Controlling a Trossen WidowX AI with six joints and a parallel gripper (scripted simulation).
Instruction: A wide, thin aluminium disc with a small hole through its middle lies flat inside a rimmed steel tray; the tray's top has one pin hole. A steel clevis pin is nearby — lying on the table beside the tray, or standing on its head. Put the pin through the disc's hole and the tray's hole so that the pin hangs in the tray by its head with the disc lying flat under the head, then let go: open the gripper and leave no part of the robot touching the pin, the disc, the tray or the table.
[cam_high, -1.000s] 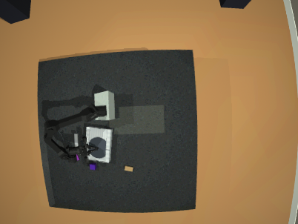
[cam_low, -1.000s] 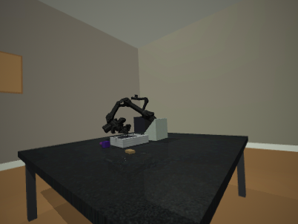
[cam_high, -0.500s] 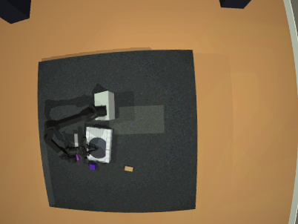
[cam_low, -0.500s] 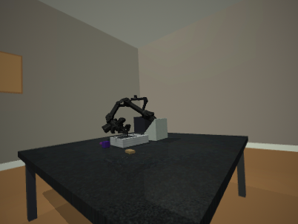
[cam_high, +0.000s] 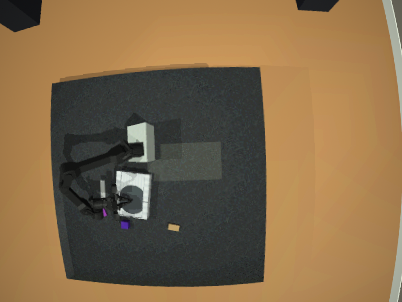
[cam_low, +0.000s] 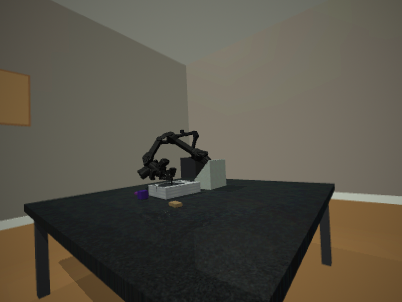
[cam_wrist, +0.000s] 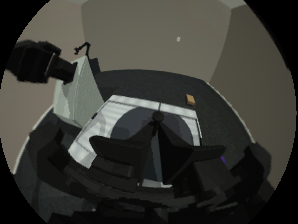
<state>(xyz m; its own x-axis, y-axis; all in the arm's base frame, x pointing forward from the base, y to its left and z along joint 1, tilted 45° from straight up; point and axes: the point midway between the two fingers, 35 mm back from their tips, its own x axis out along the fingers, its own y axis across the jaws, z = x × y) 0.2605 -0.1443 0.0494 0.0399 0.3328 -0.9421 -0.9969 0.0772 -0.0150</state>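
Note:
The white rimmed tray (cam_high: 125, 176) (cam_low: 175, 191) (cam_wrist: 119, 102) stands on the dark table. The wide grey disc (cam_high: 136, 191) (cam_wrist: 126, 123) lies inside it and looks flat; its middle hole is hidden. My gripper (cam_high: 128, 201) (cam_low: 172, 181) (cam_wrist: 156, 123) is shut on the pin, low over the disc's middle. The pin's dark round head (cam_wrist: 158, 116) shows at the fingertips in the wrist view. The pin's shank is hidden by the fingers, so I cannot tell whether it is in either hole. The tray's pin hole is hidden.
A pale block (cam_high: 141, 131) (cam_low: 217, 174) (cam_wrist: 79, 97) stands beside the tray under the arm's base. A purple cube (cam_high: 125, 225) (cam_low: 143, 194) is near the tray's corner. A tan block (cam_high: 173, 227) (cam_low: 175, 204) (cam_wrist: 190, 99) lies farther out. A magenta piece (cam_high: 104, 212) and a white bar (cam_high: 103, 187) are near the arm.

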